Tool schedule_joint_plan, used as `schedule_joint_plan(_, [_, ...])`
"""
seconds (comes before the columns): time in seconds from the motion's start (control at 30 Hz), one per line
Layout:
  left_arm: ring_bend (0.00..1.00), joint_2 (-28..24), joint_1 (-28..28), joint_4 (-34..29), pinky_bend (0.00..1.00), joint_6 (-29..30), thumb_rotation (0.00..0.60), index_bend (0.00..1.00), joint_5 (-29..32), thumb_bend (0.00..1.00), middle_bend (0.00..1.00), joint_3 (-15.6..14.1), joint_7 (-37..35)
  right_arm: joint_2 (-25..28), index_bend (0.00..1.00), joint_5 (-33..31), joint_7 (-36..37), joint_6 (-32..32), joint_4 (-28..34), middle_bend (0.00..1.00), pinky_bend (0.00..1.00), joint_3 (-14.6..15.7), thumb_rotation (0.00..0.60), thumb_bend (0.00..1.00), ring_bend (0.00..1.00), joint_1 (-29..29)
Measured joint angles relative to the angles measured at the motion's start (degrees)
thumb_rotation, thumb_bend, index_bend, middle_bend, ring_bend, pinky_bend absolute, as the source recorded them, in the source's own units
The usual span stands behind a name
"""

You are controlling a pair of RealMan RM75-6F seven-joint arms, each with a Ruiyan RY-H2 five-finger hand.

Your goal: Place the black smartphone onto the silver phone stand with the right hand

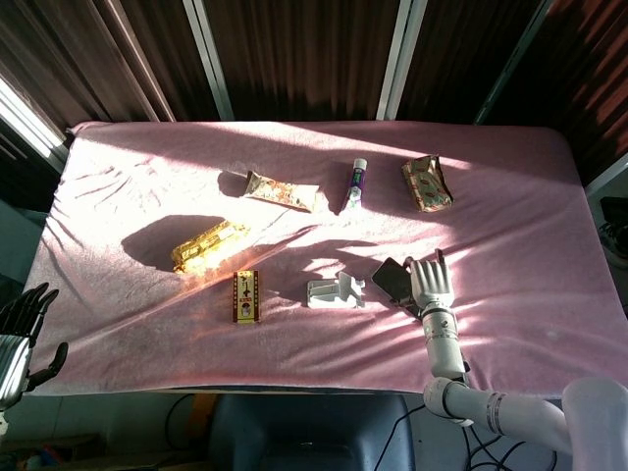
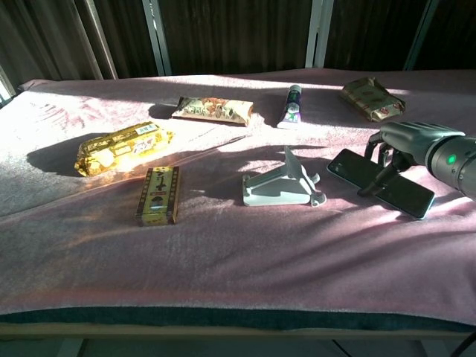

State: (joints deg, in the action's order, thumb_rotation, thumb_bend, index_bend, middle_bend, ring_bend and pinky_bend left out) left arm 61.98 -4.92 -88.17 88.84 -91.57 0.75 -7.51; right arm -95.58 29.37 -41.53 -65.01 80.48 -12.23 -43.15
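The black smartphone [image 1: 389, 279] [image 2: 346, 166] lies low on the pink cloth, just right of the silver phone stand [image 1: 334, 291] [image 2: 285, 186], with a small gap between them. My right hand [image 1: 431, 284] [image 2: 407, 140] arches over the phone's middle, fingers on its far edge and thumb at its near edge, gripping it across the width. The stand holds nothing. At the bottom left of the head view my left hand [image 1: 22, 339] hangs off the table with its fingers apart and nothing in it.
On the pink table cloth [image 1: 147, 324] lie a gold packet [image 1: 208, 243] [image 2: 123, 147], a small red-and-gold box [image 1: 245, 295] [image 2: 158, 195], a patterned snack pack [image 1: 282, 189] [image 2: 214, 109], a tube [image 1: 355, 183] [image 2: 292, 105] and a brown packet [image 1: 427, 183] [image 2: 372, 98].
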Motion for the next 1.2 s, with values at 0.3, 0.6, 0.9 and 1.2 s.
schedule_joint_plan(0.3, [0.02,-0.06,0.09,0.11,0.12,0.18,0.600,0.00,0.06,0.41,0.00,0.05,-0.27,-2.14,1.00,3.15,1.26,-0.78,-2.02,0.77,0.34,-0.21,0.600,0.30,0.53,0.30])
schedule_joint_plan(0.6, [0.02,-0.16,0.23,0.10,0.12,0.40,0.600,0.00,-0.06,0.41,0.00,-0.01,-0.53,-2.32,1.00,6.81,5.03,-1.60,-1.59,0.78,0.40,-1.86,0.600,0.32,0.56,1.39])
schedule_joint_plan(0.9, [0.02,-0.12,0.30,0.03,0.12,0.37,0.600,0.00,0.00,0.41,0.00,-0.05,-0.30,1.07,1.00,13.51,8.77,-2.93,3.81,0.78,0.43,-2.51,0.600,0.32,0.56,2.76])
schedule_joint_plan(1.2, [0.02,0.07,0.13,-0.11,0.12,-0.09,0.600,0.00,0.36,0.41,0.00,0.09,0.37,2.39,1.00,32.61,21.38,-3.64,2.69,0.78,0.48,0.40,0.600,0.32,0.56,4.05])
